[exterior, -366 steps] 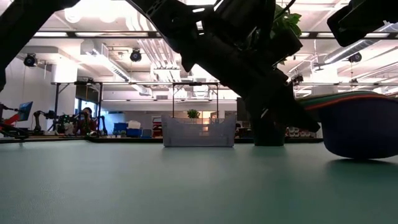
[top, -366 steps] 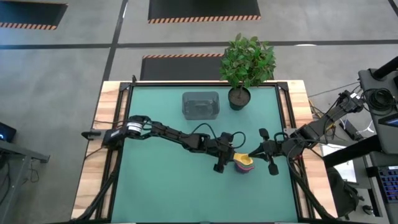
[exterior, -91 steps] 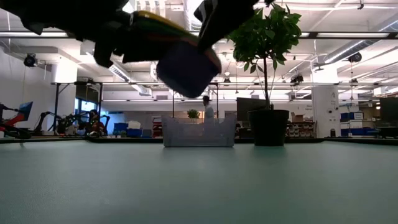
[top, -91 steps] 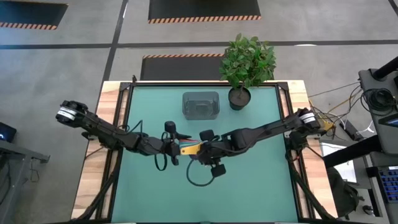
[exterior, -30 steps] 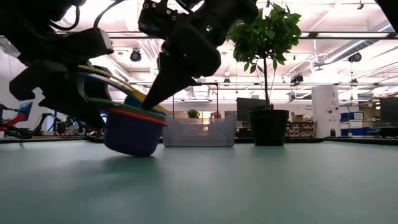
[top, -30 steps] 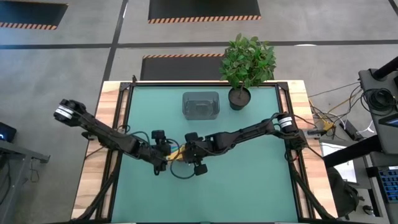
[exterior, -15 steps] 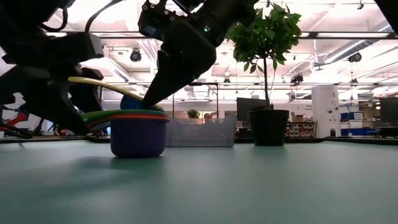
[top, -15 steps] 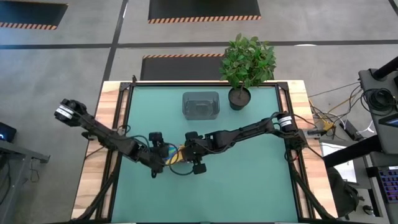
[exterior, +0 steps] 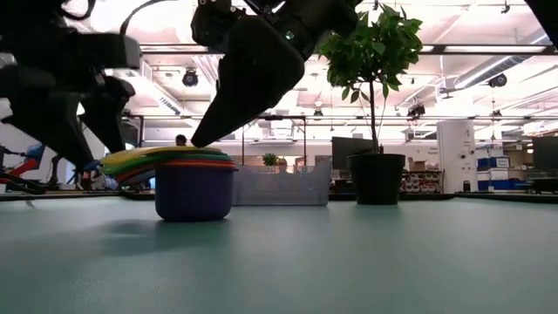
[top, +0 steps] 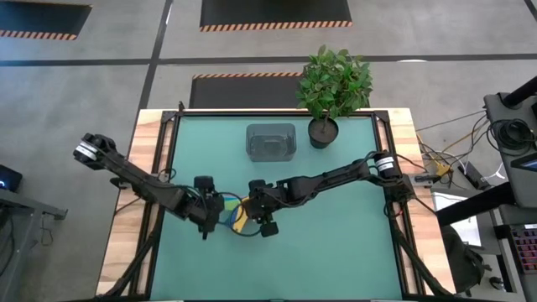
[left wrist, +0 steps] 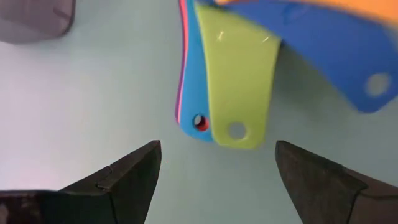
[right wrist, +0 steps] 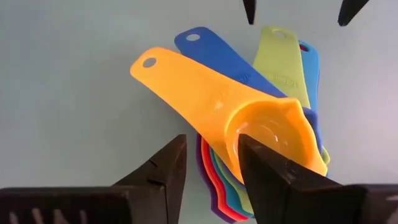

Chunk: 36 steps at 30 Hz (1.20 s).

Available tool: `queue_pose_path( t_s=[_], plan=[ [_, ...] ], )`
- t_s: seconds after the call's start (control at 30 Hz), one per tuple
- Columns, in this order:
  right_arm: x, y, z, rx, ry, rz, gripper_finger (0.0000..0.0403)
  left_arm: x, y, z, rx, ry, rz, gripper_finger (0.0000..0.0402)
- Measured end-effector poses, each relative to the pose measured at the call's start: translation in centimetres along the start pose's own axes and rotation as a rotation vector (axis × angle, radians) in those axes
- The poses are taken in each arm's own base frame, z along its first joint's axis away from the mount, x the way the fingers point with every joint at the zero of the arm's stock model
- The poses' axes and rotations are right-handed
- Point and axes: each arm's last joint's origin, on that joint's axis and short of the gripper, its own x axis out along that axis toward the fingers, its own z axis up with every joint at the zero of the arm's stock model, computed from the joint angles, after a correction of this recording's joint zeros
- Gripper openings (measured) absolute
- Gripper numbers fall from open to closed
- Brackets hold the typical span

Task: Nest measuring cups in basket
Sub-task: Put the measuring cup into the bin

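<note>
High view: two dark arms are meeting over the front-centre of the green tabletop (top: 336,243), where the measuring cups (top: 236,212) are sitting as one nested stack, well apart from the basket (top: 270,141) at the far edge beside the potted plant (top: 334,84).

The left tool (top: 210,215) is hovering just beside the stack on the handle side. In its wrist view its fingers are standing wide apart with the fanned handles between and beyond them, gripping nothing. That spread looks like readiness to close on the handles or to back away.

The right tool (top: 262,220) is poised on the stack's other side. Its wrist view is showing its fingers (right wrist: 273,180) partly open, straddling the bowl of the orange cup (right wrist: 249,124), the topmost one. Whether they are touching it cannot be told; they do not appear to be clamping it. The handles are splaying rather than lining up, orange and a blue one swung away from the yellow-green, second blue, red and purple ones.

From the low view, the stack is resting flat on the tabletop, purple cup (exterior: 195,194) outermost, with the right arm coming down onto its rim. The nesting seems finished; drawing both arms back is likely what remains, leaving the stack on the tabletop.
</note>
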Motion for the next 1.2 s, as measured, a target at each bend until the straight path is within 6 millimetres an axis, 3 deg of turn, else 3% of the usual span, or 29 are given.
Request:
queue_pose_path(
  t_s=[0.17, 0.37, 0.53, 0.77, 1.0, 1.2],
  plan=[
    [-1.1, -0.1, 0.5, -0.006, -0.016, -0.002, 0.0132, -2.0, -0.5, 1.5, 0.013, -0.033, -0.028, 0.0295],
    [-4.8, -0.1, 1.3, -0.066, -0.001, 0.000, 0.0117, -5.5, -1.6, 4.0, 0.005, -0.166, -0.112, 0.0274],
    [-8.1, 0.3, 1.4, -0.115, 0.004, -0.004, 0.0081, -6.5, -2.9, 5.2, 0.014, -0.261, -0.188, 0.0210],
    [-11.2, 2.4, -1.0, -0.122, -0.020, 0.018, 0.0013, -4.4, -5.2, 6.5, 0.021, -0.318, -0.227, 0.0022],
    [-11.8, 4.0, -3.9, -0.098, -0.141, -0.021, 0.0013, -0.8, -7.8, 7.1, 0.015, -0.280, -0.241, 0.0004],
    [-11.6, 4.1, -4.9, -0.094, -0.206, -0.030, 0.0013, 1.5, -9.0, 7.1, 0.003, -0.211, -0.220, 0.0001]
  ],
)
